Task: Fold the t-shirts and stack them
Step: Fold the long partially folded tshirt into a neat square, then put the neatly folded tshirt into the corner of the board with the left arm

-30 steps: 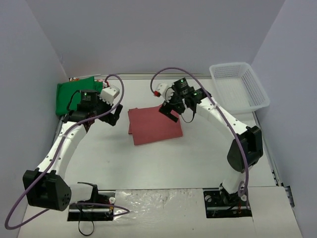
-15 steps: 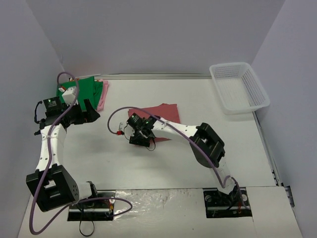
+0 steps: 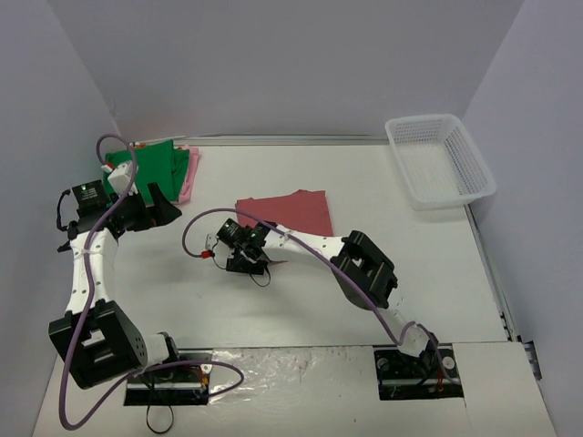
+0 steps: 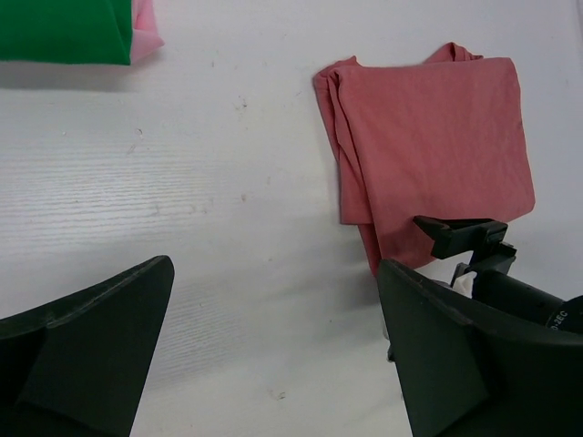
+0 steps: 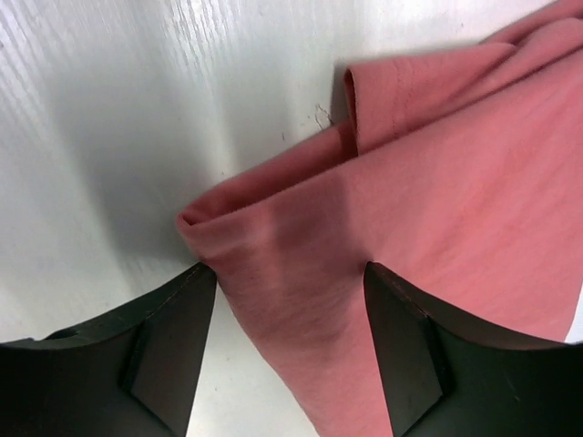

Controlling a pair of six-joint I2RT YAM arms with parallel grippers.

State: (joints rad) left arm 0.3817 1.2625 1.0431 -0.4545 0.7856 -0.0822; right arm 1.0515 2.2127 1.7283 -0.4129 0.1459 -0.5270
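Green shirt (image 3: 150,164), pink shirt (image 3: 189,173) piled; red shirt (image 3: 291,211) folded, unstacked; right gripper (image 5: 287,269) spread astride its corner, left gripper (image 4: 273,269) spread, empty

Dusty-red shirt (image 3: 293,211); green shirt (image 3: 150,168); pink shirt (image 3: 189,173); white basket (image 3: 439,168).
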